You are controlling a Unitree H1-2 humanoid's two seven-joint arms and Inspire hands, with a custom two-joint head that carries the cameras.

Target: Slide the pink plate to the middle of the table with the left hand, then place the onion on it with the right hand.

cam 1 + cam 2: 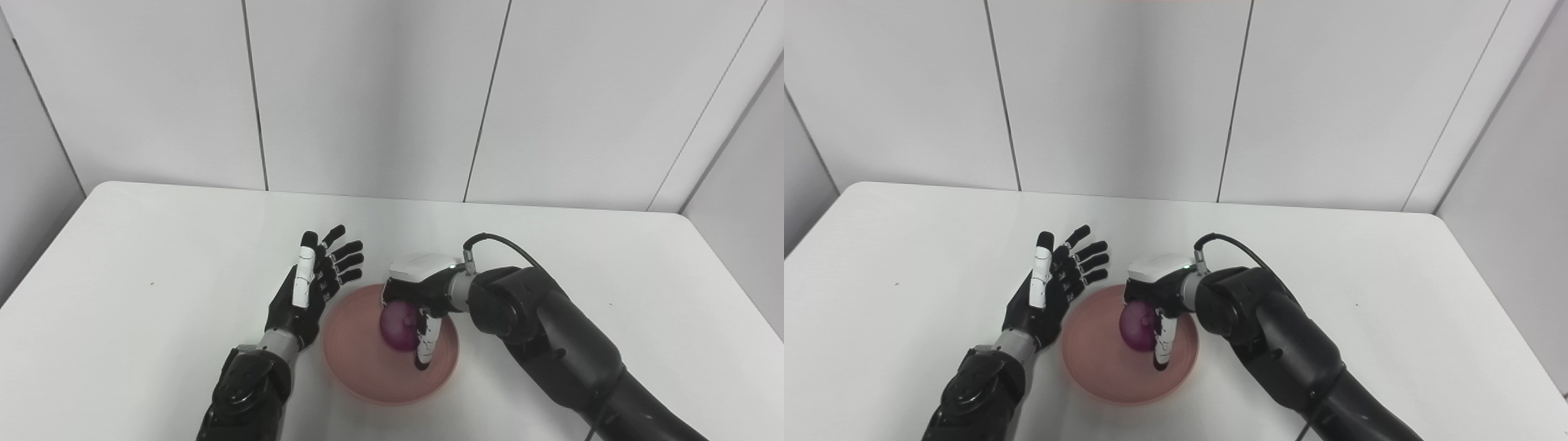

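1. The white table (153, 245) fills the lower part of both views, with grey wall panels (367, 92) standing behind its far edge.
2. My right arm (551, 343) comes in from the lower right and bends in over the middle of the table, a black cable looping above its wrist.
3. My left arm (245, 392) comes in from the bottom, to the left of the plate.
4. The pink plate (361, 380) lies flat near the middle of the table, close to the near edge, between my two arms.
5. My left hand (312, 288) is held up just beside the plate's left rim, palm turned toward the plate, fingers spread apart and holding nothing. I cannot tell whether it touches the rim.
6. My right hand (416, 294) hangs over the plate with its white back upward, fingers curled down and clamped round the onion, one white-and-black finger (425, 343) reaching down on the onion's right side.
7. The purple onion (397, 327) sits inside the plate's outline, under my right palm. Whether it rests on the plate or hangs just above it, I cannot tell.
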